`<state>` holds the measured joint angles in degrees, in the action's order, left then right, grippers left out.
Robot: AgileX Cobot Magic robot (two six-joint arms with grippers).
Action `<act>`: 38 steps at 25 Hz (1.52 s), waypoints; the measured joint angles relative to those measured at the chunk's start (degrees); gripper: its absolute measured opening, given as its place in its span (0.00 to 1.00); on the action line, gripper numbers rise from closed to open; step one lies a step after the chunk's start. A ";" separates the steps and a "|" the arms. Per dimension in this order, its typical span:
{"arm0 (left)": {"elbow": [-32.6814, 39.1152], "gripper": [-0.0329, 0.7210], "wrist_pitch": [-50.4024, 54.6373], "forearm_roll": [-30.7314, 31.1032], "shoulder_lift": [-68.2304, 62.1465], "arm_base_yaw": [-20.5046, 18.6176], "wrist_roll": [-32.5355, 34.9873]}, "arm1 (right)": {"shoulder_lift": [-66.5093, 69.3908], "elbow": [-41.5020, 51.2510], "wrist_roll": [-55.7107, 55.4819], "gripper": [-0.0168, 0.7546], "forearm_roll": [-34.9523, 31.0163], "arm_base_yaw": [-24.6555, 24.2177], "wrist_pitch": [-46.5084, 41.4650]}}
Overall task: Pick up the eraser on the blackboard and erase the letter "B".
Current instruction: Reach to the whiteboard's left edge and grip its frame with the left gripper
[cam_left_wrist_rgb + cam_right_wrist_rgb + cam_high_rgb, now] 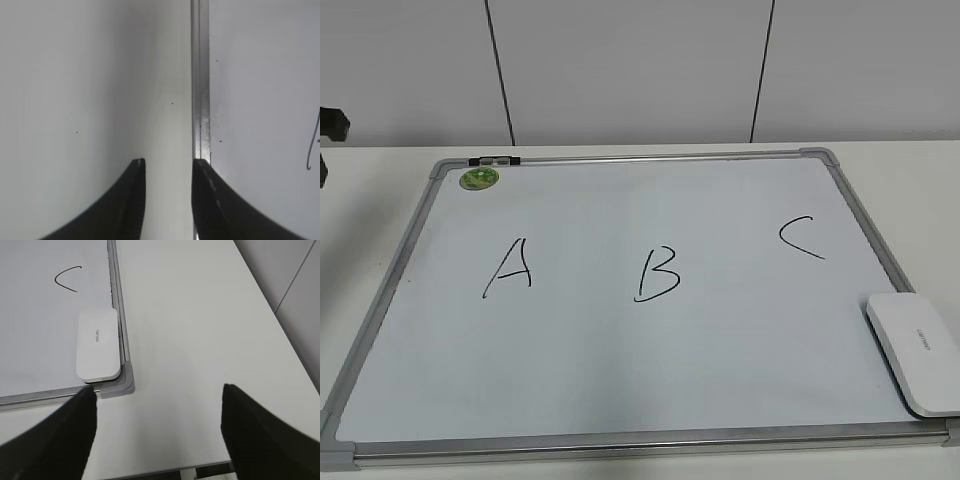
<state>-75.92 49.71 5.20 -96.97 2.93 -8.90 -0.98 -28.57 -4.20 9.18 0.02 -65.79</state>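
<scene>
The eraser (914, 351) lies flat in the blackboard (620, 380)'s near right corner, the right end effector (157, 415) spread wide above the desk (200, 340) beside it; the left end effector (167, 200), narrowly parted, idles at the far edge.

I count one board (620, 370) on the table (380, 160), three marker letters on it: A (509, 268), B (657, 273) and C (801, 238). One eraser (917, 352), one green sticker (479, 179), and two hands: left (168, 200), right (157, 435).
</scene>
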 joint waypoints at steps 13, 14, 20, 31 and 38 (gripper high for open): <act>-10.19 0.36 2.35 -3.76 -14.50 0.00 3.05 | 0.00 0.00 0.00 0.76 0.00 0.00 0.00; -10.78 0.36 2.35 -4.01 -15.57 0.00 3.39 | 0.00 0.00 0.00 0.76 0.00 0.00 0.00; -11.64 0.36 2.44 -5.73 -21.23 0.00 4.79 | 0.00 0.00 0.00 0.77 0.00 0.00 0.00; -11.87 0.36 1.58 -5.95 -26.49 -0.09 4.87 | 0.00 0.00 0.00 0.76 0.00 0.00 0.00; -11.87 0.36 1.26 -5.95 -27.01 -0.09 4.91 | 0.00 0.00 0.00 0.77 0.00 0.00 0.00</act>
<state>-87.79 50.97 -0.75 -123.99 2.84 -3.98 -0.98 -28.57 -4.20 9.18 0.02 -65.79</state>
